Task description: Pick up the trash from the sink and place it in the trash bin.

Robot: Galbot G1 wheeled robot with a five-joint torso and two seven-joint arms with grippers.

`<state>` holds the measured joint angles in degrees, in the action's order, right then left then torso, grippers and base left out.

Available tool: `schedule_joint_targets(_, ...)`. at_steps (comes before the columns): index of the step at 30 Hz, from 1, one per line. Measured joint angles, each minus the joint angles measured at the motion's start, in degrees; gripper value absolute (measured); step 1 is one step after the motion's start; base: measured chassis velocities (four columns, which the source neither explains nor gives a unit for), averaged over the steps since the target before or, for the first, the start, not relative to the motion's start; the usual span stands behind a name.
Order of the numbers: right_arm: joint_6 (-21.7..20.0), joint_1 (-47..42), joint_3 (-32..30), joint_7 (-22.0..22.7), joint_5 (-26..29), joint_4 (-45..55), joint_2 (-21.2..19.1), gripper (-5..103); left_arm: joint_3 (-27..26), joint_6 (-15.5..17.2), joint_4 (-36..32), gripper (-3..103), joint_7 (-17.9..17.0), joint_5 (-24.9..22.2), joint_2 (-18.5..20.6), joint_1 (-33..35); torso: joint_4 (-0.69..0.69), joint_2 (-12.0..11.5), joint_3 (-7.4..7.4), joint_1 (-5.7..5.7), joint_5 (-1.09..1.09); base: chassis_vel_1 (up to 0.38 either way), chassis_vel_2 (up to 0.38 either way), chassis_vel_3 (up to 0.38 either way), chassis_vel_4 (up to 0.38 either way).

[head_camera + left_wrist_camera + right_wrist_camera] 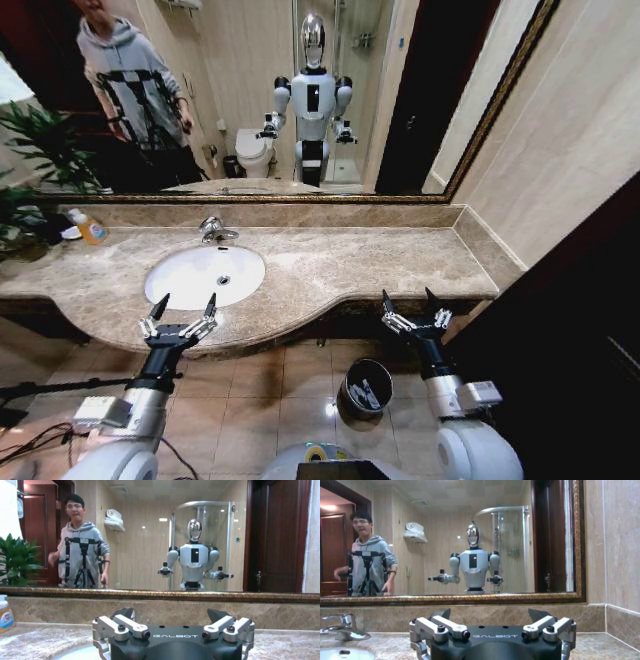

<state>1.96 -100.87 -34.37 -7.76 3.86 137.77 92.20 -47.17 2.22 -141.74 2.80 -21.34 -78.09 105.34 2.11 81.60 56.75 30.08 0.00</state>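
Nearest the robot, on the tiled floor point(260, 390) between its two arms, stands the trash bin point(364, 388), a small round dark bin with a shiny rim. Pale pieces of trash point(368, 396) lie inside it, leaning roughly upright against the wall; they are too small to tell which way each one points.

The left claw point(181, 308) hovers at the front edge of the counter point(340, 265), just before the sink point(205, 274), its fingers spread wide and pointing toward the mirror. The right claw point(412, 302) hangs off the counter's front edge on the right, above the floor, also spread wide and empty. In both wrist views the word GALBOT is printed in white on the dark claw body.

The counter is brown marble with a curved front. The sink is a white oval basin, its long axis running left to right, with a central drain point(223, 281); the bowl looks bare. A chrome faucet point(213, 230) stands behind it. Far left on the counter sits a clear bottle of amber soap point(90, 228) with a label too small to read, beside a green plant point(30, 170).

Behind runs a gold-framed mirror point(480, 130), reflecting the robot, a toilet point(254, 152), a glass shower cabin and a dark wooden door.
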Motion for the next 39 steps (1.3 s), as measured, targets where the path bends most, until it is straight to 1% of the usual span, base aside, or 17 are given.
schedule_joint_targets(39,0.0,0.0,0.0,0.0,0.1,-0.1,-0.1,100,0.0,0.0,0.0,100,0.0,0.0,0.0,0.0,0.0,0.0,0.0,0.0,0.0,0.0,0.0,0.0,0.0)
